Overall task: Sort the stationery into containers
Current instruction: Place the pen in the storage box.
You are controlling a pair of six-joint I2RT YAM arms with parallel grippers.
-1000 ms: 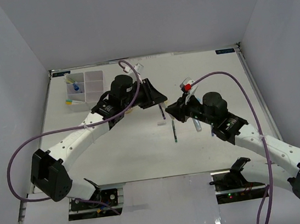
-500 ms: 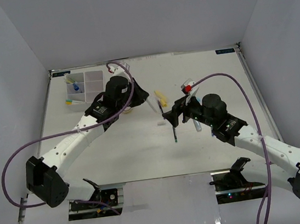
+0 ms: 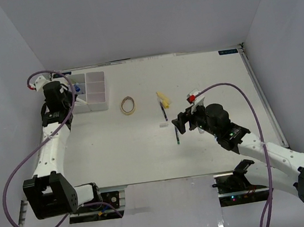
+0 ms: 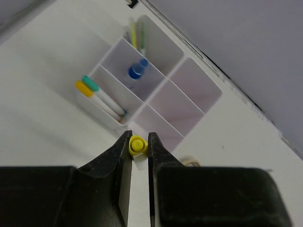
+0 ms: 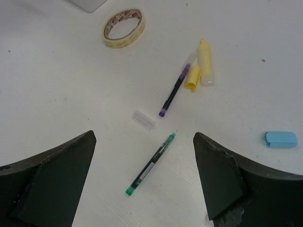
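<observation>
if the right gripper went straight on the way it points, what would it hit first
Most likely the table top or the tray, well beyond the green pen lying between the open right gripper's fingers in its wrist view. The clear cap lies just beyond. Depth is unclear.

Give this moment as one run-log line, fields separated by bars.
left claw: shut on yellow marker, by tray | right claw: open, above green pen | loose: tape ring, highlighter, eraser

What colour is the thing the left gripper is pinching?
Yellow. The marker shows best in the left wrist view, end-on between the fingers.
</observation>
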